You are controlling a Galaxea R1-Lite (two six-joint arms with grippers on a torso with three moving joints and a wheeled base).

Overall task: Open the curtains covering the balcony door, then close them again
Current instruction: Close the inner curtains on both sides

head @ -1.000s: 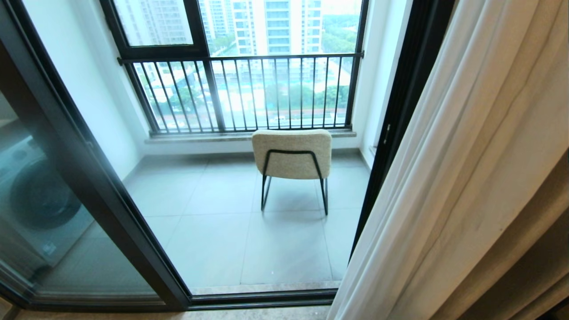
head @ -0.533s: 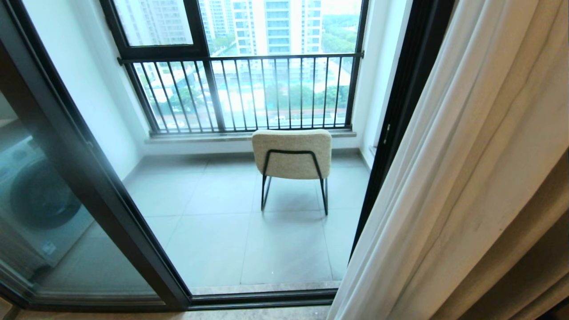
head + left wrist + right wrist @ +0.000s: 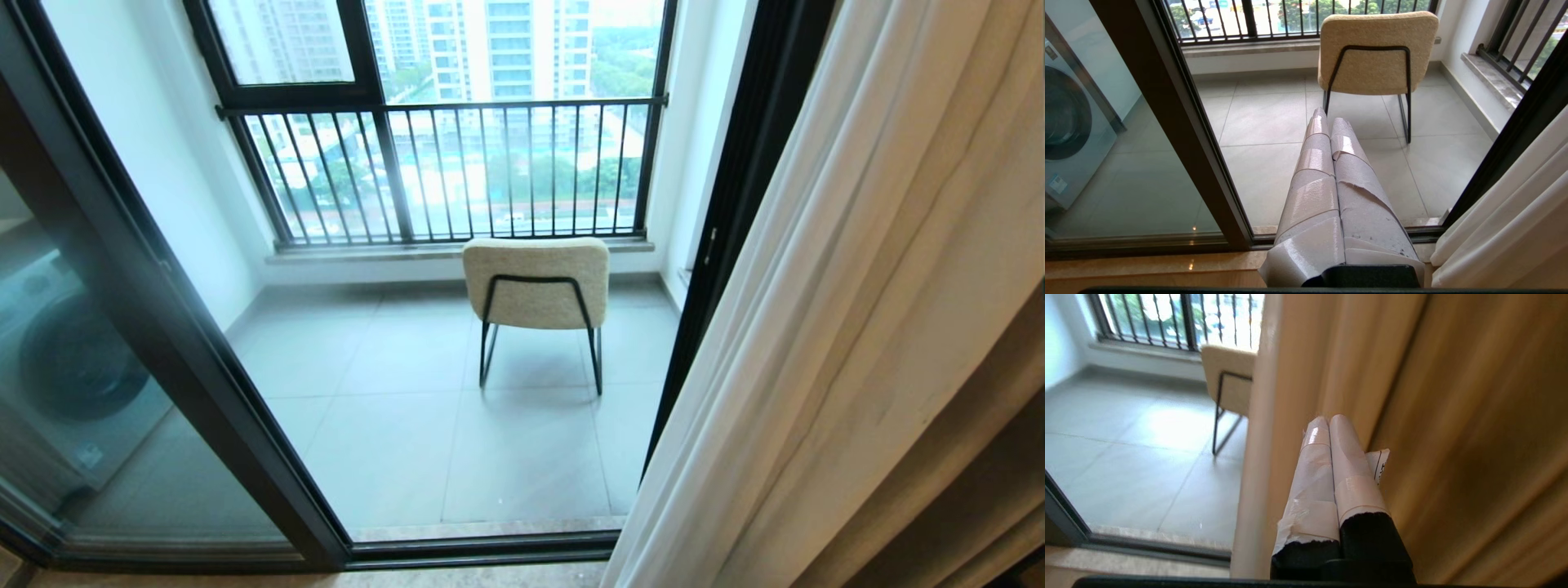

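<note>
Balcony doorway, head view unchanged over the last second. Curtains [image 3: 816, 327] bunched right, door [image 3: 163, 327] exposed. Both claws pinched empty; right gripper [image 3: 1329, 420] near drape.

Floor: pale grey square-tiled balcony floor [image 3: 392, 425], with thin dark grout lines.
Chair: beige upholstered chair with thin black metal legs [image 3: 536, 282] stands on the tiles near the barred window, its back toward the camera.
Washing machine: grey front-loading washing machine with a dark round door [image 3: 69, 367] stands on the floor at the left, seen through glass.
Threshold: dark metal door track [image 3: 482, 545] borders the tiles' near edge.
</note>
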